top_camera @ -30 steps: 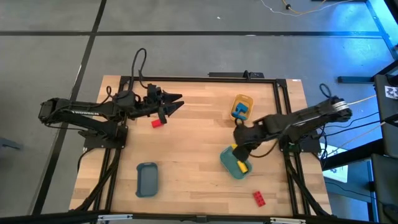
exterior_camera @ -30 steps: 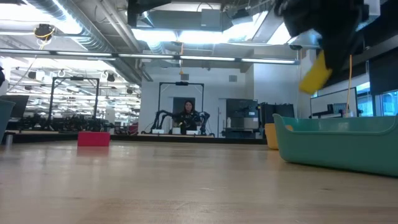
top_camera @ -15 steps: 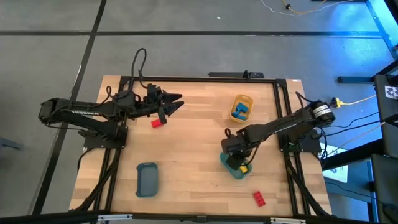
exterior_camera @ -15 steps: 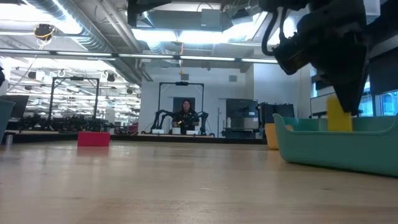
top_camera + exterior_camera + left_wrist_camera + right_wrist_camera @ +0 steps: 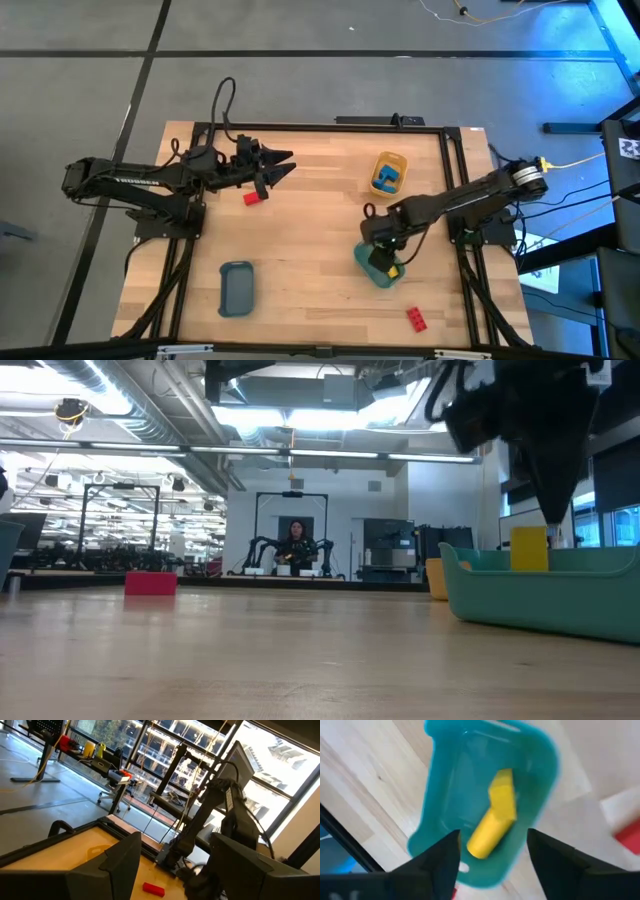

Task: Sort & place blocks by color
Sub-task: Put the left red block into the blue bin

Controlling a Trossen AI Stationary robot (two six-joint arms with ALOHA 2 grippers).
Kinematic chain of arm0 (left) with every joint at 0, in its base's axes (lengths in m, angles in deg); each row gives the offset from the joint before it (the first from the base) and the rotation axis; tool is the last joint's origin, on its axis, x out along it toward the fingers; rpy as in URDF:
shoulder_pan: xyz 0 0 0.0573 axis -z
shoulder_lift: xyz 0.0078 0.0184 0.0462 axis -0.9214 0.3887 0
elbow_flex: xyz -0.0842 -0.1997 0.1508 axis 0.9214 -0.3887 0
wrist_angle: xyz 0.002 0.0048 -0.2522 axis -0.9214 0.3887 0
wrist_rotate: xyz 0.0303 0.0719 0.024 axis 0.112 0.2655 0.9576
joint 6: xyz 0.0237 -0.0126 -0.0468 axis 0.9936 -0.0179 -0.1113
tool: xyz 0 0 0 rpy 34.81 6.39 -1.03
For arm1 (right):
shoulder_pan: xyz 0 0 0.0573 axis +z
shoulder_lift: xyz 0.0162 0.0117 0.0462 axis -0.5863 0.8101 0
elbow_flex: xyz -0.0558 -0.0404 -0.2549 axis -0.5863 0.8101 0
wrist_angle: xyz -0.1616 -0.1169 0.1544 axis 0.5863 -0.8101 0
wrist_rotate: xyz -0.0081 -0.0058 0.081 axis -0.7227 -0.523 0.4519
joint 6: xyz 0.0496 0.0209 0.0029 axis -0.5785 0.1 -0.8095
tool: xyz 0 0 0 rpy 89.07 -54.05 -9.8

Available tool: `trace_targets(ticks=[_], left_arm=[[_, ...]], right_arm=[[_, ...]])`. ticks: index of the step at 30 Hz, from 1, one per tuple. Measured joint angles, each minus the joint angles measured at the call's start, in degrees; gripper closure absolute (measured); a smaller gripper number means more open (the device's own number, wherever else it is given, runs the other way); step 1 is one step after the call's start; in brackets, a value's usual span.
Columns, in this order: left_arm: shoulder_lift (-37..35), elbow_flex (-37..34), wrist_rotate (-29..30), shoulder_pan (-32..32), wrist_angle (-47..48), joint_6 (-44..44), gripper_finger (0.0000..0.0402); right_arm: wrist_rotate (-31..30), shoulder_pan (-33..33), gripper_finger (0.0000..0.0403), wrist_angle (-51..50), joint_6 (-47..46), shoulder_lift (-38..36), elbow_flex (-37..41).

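My right gripper (image 5: 379,250) hangs open just above the teal tray (image 5: 368,262), its fingers pointing down and clear of everything. Two yellow blocks (image 5: 502,795) (image 5: 486,834) lie in that tray (image 5: 440,805); one of them (image 5: 528,548) stands upright just under the fingertips. A red block (image 5: 253,197) lies flat on the table near my left gripper (image 5: 285,160), which waits open above the far left part of the table. Another red block (image 5: 416,319) lies near the front right edge. A blue block (image 5: 388,177) sits in the yellow tray (image 5: 391,160).
A slate-blue tray (image 5: 236,287) stands at the front left. The yellow tray is at the far right, and the teal tray (image 5: 540,595) is nearer the front. Bare wood lies between the trays in the middle of the table.
My right gripper has carried a yellow block, tilted in the air, down into the teal tray toward the near edge. It has let the block go and risen a little. The block now stands upright in the tray.
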Motion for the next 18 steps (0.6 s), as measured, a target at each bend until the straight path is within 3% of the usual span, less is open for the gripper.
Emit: trace_targets(ticks=[4, 10, 18], left_arm=[[0.0, 0.0, -0.48, -0.02, 0.1, 0.0, 0.0171], [-0.02, 0.0, -5.09, -0.02, 0.19, -0.02, 0.0171], [0.0, 0.0, -7.74, -0.02, 1.77, -0.11, 0.0171]], right_arm=[[-2.85, 0.27, 0.015, -4.5, 0.91, -5.27, -0.02], [-11.86, 1.3, 0.014, -8.75, -0.94, -14.35, 1.17], [-21.24, 2.14, 0.0139, -4.22, -12.03, -28.71, 12.2]])
